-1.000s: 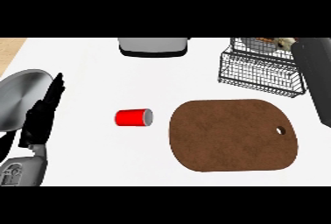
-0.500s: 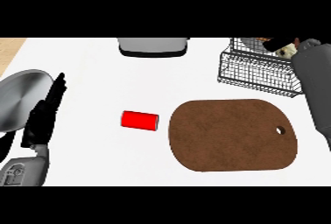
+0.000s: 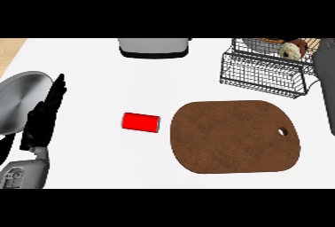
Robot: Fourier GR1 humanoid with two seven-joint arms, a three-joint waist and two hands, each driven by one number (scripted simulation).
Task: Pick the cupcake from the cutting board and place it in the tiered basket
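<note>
Brown and matte, the rounded cutting board [image 3: 232, 136] lies bare. The cupcake [image 3: 291, 48] sits in the wire tiered basket's [image 3: 265, 73] upper tray, far right of the resting left hand [image 3: 44, 116], whose fingers are straight. The right hand is out of view, only its forearm showing. I judge the cupcake light and crumbly, best taken by its base. A red can [image 3: 141, 122] lies sideways on the white desk [image 3: 98, 80], just right of that hand.

The left hand [image 3: 44, 117] rests open well to the left of the cutting board [image 3: 235, 135], fingers straight and pointing up. Of the right arm only the grey forearm [image 3: 325, 84] shows, rising past the board's right edge; its hand is out of sight.
</note>
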